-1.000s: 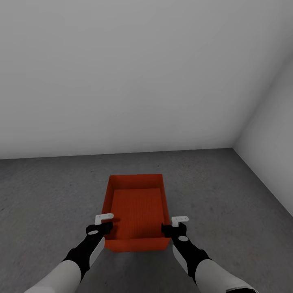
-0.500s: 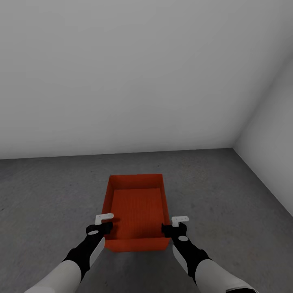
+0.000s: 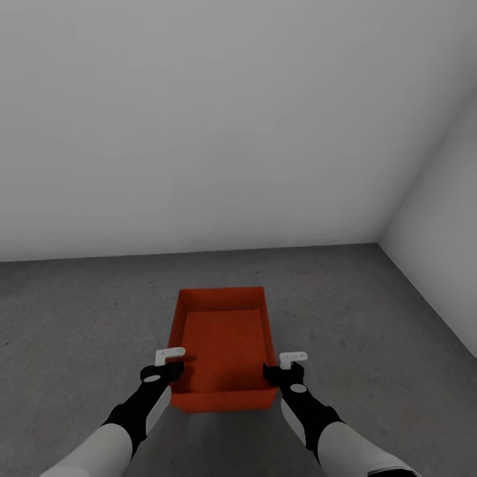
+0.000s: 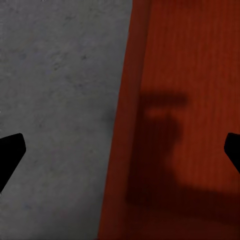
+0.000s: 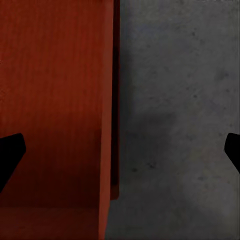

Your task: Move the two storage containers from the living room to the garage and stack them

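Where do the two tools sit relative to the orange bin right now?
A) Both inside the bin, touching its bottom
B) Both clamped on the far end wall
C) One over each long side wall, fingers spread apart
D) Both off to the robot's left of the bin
C: the left tool and right tool straddle the side walls of the orange bin, fingers spread in both wrist views.

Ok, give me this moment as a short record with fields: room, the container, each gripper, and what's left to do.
room: grey concrete floor, plain grey walls
container: one orange-red storage container, open top, nothing inside, sitting on the floor
left gripper: open, fingers straddling the container's left wall
right gripper: open, fingers straddling the container's right wall
stacking: only one container in view, nothing on top of it
left to do: second container not yet stacked
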### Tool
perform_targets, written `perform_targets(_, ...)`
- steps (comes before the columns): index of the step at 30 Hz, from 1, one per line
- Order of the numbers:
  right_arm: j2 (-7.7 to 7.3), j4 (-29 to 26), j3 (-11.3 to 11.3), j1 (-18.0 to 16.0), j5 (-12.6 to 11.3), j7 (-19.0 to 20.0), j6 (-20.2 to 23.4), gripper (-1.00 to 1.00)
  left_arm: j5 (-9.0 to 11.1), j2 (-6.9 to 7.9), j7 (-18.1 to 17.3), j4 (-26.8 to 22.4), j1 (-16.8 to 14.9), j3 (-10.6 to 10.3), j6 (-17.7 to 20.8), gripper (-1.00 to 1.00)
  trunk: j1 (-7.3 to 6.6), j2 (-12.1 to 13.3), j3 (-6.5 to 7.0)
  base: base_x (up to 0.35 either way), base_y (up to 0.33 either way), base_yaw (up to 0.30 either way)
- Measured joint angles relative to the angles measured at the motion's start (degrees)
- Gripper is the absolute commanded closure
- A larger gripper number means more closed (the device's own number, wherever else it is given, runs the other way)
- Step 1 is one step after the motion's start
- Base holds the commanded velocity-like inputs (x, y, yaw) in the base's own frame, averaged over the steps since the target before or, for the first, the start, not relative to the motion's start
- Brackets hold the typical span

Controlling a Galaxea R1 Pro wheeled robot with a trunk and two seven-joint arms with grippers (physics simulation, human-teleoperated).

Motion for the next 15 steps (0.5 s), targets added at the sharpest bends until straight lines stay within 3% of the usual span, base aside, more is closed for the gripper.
perform_targets(8,0.00,0.0,0.0,0.0,0.1,-0.1,0.0,-1.00,0.0,0.04,0.0,-0.4,0.0,0.2,0.0,-1.00,-1.76,3.2,1.44,0.000,0.000,0.000)
perform_targets(15,0.00,0.0,0.0,0.0,0.1,-0.1,0.1,-1.00,0.1,0.11,0.0,-0.4,0.0,1.7,0.0,-1.00,-3.30,6.0,2.69,0.000,0.000,0.000)
